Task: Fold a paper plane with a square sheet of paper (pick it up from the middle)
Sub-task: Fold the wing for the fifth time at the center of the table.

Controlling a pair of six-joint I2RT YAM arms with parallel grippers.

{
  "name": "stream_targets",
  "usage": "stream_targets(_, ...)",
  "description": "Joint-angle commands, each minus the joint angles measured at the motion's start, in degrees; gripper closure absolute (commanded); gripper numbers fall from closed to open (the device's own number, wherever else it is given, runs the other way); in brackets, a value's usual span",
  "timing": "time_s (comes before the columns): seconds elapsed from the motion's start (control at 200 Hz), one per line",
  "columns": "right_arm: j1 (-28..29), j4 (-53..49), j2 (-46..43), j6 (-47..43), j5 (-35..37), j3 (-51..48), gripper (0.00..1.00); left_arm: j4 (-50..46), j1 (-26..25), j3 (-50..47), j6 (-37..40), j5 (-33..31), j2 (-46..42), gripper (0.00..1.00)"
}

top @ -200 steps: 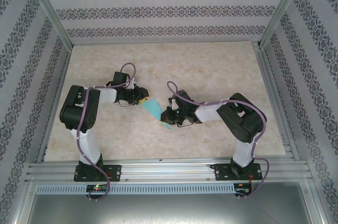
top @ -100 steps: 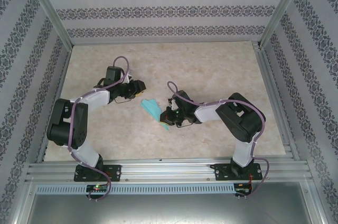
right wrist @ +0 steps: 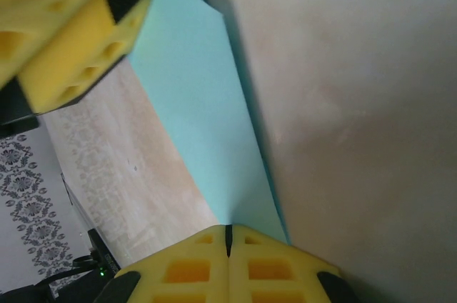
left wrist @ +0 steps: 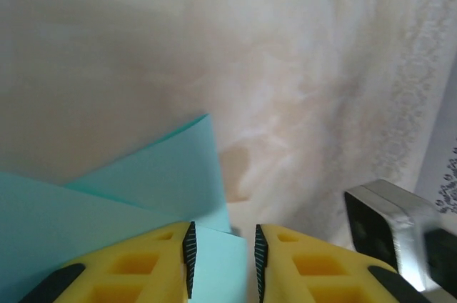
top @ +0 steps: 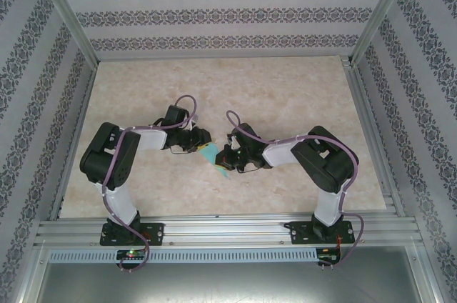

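Observation:
The turquoise sheet of paper (top: 212, 154), folded into a narrow pointed strip, lies in mid-table between both arms. My right gripper (top: 226, 163) is shut on its near right end; in the right wrist view the paper (right wrist: 203, 110) runs straight into the closed jaws of the gripper (right wrist: 228, 230). My left gripper (top: 202, 147) is at the strip's far left end, and its yellow fingers (right wrist: 68, 38) show at that view's top left. In the left wrist view the left gripper (left wrist: 222, 239) stands open by a narrow gap, with folded layers of paper (left wrist: 153, 178) under and ahead of it.
The marbled beige tabletop (top: 285, 88) has free room all round the arms. Aluminium rails (top: 228, 230) run along the near edge and the right side (top: 365, 131). Patterned walls enclose the back and both sides.
The left arm swung back and left away from the paper, then came in again onto its far left end. The right gripper stayed shut on the paper, which shifted slightly.

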Motion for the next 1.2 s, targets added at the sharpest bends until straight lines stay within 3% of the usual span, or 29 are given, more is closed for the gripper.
stream_targets(0.0,0.77,-3.16,-2.11,0.0,1.08,-0.31,0.94,1.25,-0.08,-1.42,-0.15,-3.48,1.25,0.69)
stream_targets(0.17,0.83,-4.09,-3.94,-1.93,-0.51,3.95,0.92,2.3,-0.07,-2.59,-0.14,-3.54,2.46,0.7)
stream_targets(0.48,0.96,-9.22,2.82,-3.86,-1.94,8.86,0.89,1.01,-0.13,-2.24,0.3,-3.57,2.36,0.7)
stream_targets(0.729,1.1,-19.31,-0.23,-9.41,1.85,5.57,0.86,-1.04,-0.03,-1.18,1.3,-4.27,2.84,0.71)
stream_targets(1.054,1.34,-20.7,-9.22,-10.15,1.02,-6.12,0.83,-1.2,1.57,-0.87,1.63,-3.64,3.52,0.72)
stream_targets(1.194,1.13,-23.05,-12.82,-11.2,1.88,-6.69,0.83,-1.48,1.54,-0.55,2.62,-2.88,3.55,0.72)
